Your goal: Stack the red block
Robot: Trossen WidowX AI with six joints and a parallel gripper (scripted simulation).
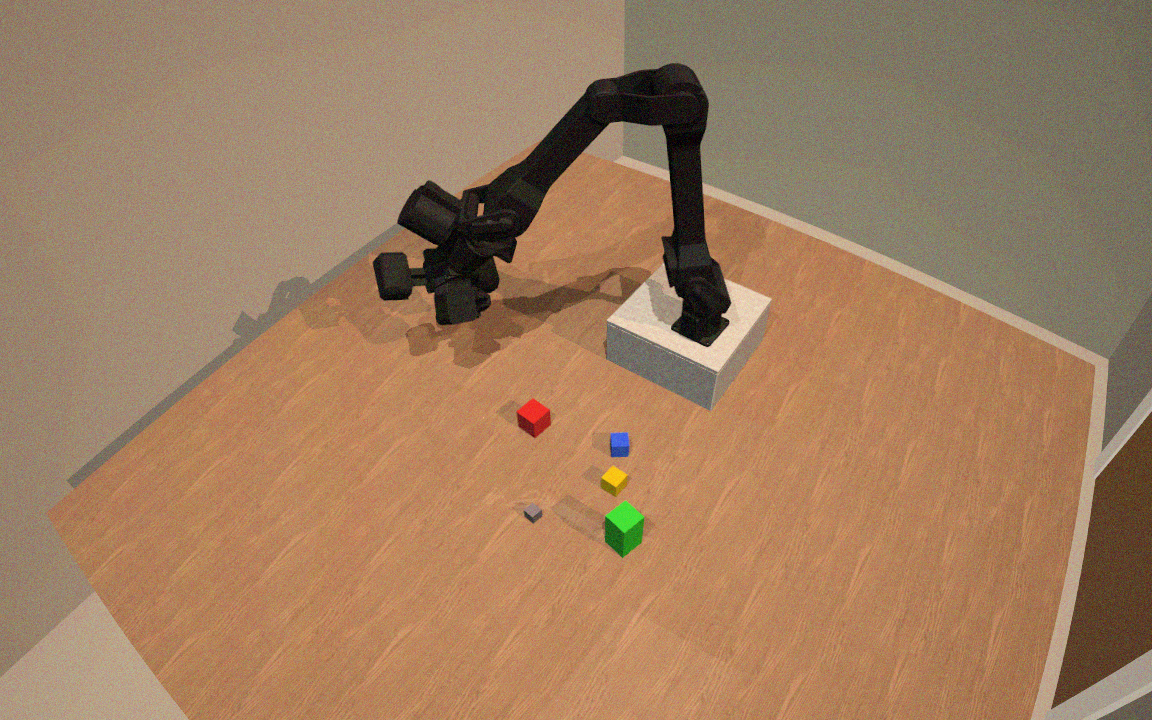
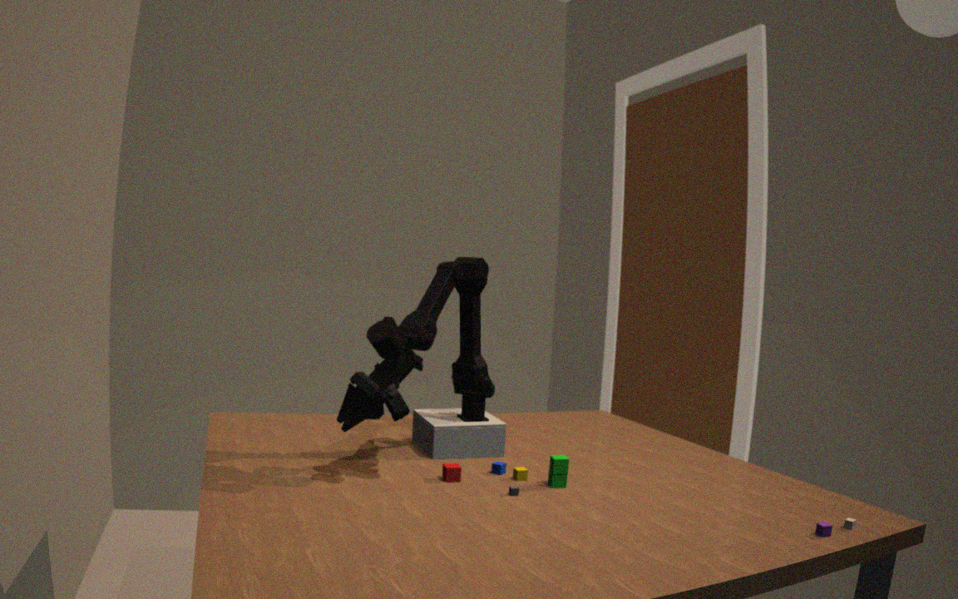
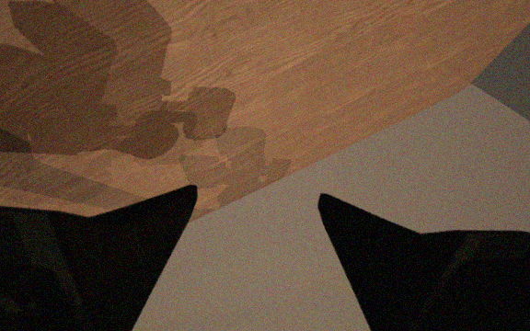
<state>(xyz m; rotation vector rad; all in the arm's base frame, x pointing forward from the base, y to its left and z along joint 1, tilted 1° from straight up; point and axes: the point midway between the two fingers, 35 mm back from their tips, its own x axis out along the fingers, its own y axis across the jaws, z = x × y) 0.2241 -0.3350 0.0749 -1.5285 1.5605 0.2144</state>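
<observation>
The claw [image 1: 426,300] [image 2: 352,417] [image 3: 259,196] hangs over the bench [image 1: 813,537] [image 2: 363,536] [image 3: 329,83] near its long edge on the wall side, its fingers spread nearly all the way and nothing between them. The red block [image 1: 533,418] [image 2: 451,472] sits on the bench, well in from that edge, apart from the green tower [image 1: 624,530] [image 2: 557,471], which stands upright farther from the same edge, near the yellow block [image 1: 614,480] [image 2: 520,473].

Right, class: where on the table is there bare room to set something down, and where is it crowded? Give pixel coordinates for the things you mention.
Roomiest: between the purple block [image 2: 823,529] and the green tower [image 1: 624,530] [image 2: 557,472]. Smaller: between the red block [image 1: 533,418] [image 2: 451,472] and gray block [image 1: 533,513] [image 2: 514,491]. Crowded: around the yellow block [image 1: 614,480] [image 2: 520,473].
</observation>
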